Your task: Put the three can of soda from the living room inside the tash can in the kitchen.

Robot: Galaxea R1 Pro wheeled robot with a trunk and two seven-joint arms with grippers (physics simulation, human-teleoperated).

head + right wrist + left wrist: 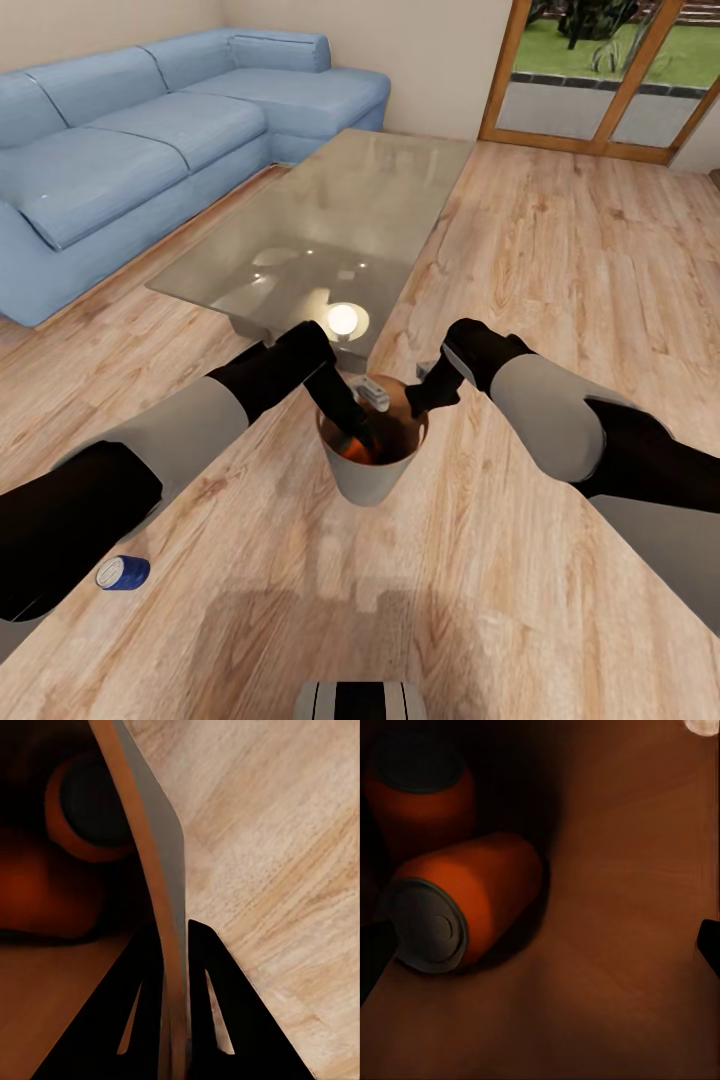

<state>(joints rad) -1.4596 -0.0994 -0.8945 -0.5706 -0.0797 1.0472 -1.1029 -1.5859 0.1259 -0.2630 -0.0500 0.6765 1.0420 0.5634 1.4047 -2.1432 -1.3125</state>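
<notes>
The right gripper (174, 945) pinches the trash can's rim (154, 870). The left gripper (540, 952), fingers spread, reaches inside over two orange cans (472, 900), one lying, one upright. A dark blue can (122, 573) lies on the plank floor (560, 260) beside the left arm.

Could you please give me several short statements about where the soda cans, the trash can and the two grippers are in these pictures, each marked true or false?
1. Two orange cans lie inside the trash can. True.
2. The dark blue can is on the glass coffee table. False: it lies on its side on the wood floor, near the left arm.
3. The right gripper is clamped on the trash can's rim. True: one finger is inside the wall and one outside.
4. The left gripper is holding an orange can. False: its fingers are spread apart inside the trash can, with the cans lying free.
5. The trash can stands on the sofa. False: it stands on the floor by the coffee table.
</notes>
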